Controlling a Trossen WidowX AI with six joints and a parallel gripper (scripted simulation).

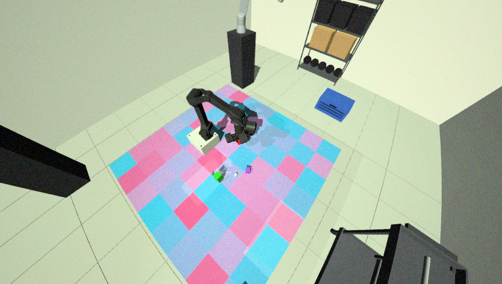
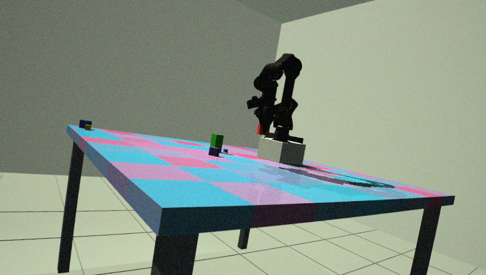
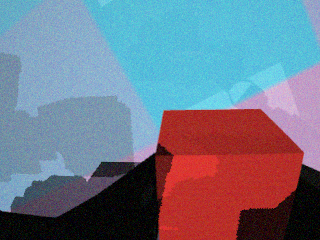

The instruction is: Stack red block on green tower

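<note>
One red block (image 3: pixel 223 187) sits clamped in the tool (image 2: pixel 264 126), and we see it held clear above the worktop (image 2: pixel 191 191), hanging in front of the arm's white base (image 2: pixel 281 151). In the wrist view the block fills the lower right of the frame, its top face and one bright side face showing, with the dark tool fingers pressed on either side and cyan and lilac worktop squares beneath. We note the block's own shadow is not separable from the arm's shadow there.

The green tower (image 2: pixel 216 140) stands upright on the worktop, well apart from the held block, toward the left in the exterior view. A small purple block (image 2: pixel 214 151) shows just in front of its foot in that view; from the top view the purple block (image 1: pixel 248 169) lies apart from the tower (image 1: pixel 218 176), with a tiny white piece (image 1: pixel 235 174) between them. We cannot tell what that piece is.

At the far corner of the worktop a dark blue block (image 2: pixel 85 123) rests with a small yellow piece (image 2: pixel 87 126) touching or just beside it.

The arm (image 1: pixel 211 109) is folded, elbow high, wrist pointing down.
</note>
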